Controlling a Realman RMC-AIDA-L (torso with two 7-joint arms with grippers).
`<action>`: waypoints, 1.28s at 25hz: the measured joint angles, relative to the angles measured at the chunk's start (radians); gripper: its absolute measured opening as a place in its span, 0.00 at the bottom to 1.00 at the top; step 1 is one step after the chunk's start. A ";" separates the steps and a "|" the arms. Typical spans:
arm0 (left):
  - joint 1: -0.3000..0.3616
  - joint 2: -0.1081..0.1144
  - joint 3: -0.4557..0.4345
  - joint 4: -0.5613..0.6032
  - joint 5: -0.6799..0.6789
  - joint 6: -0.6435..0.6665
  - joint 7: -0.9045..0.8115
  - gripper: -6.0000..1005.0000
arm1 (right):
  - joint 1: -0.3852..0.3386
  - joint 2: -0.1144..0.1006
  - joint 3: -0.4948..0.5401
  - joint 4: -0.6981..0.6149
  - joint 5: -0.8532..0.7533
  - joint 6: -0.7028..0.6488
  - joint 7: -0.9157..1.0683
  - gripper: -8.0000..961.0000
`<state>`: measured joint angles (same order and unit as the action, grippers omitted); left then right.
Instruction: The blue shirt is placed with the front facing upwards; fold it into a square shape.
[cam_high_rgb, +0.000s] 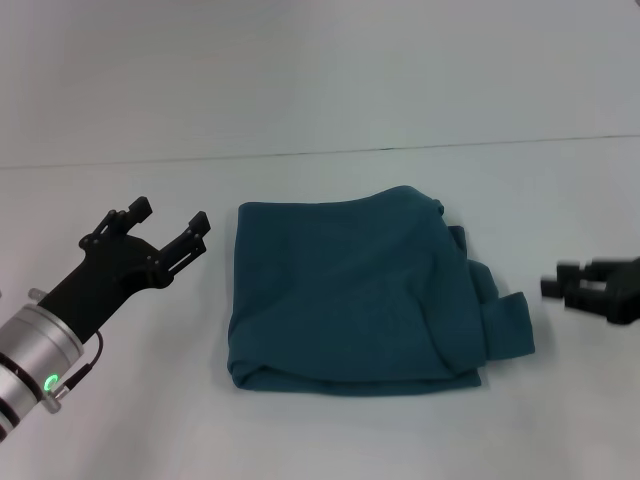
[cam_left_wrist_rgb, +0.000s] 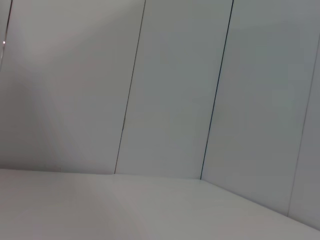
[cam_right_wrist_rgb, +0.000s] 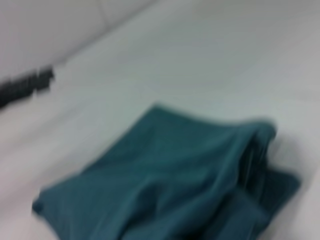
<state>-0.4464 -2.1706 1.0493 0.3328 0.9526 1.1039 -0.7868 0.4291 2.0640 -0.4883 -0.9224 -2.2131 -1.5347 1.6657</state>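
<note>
Now one folded blue shirt (cam_high_rgb: 350, 300) lies between two empty tools: left tool (cam_high_rgb: 168, 226) wide, right tool (cam_high_rgb: 560, 283) unclear.

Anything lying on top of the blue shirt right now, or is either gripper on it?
Nothing rests on the blue shirt. The left gripper, open, and right gripper are off to its sides. Its lower layers are hidden by the folds.
</note>
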 joint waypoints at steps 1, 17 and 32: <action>0.000 0.000 0.000 0.000 0.000 0.000 0.000 0.88 | -0.011 0.005 0.016 0.006 0.049 -0.002 -0.041 0.37; -0.003 0.000 0.020 0.000 0.000 -0.008 0.000 0.88 | 0.093 0.032 -0.035 0.664 0.397 0.134 -0.907 0.05; 0.002 0.000 0.020 0.000 0.000 -0.019 0.000 0.88 | 0.093 0.033 -0.051 0.795 0.537 0.474 -0.961 0.01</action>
<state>-0.4447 -2.1705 1.0691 0.3328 0.9526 1.0844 -0.7869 0.5224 2.0968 -0.5396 -0.1276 -1.6764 -1.0602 0.7043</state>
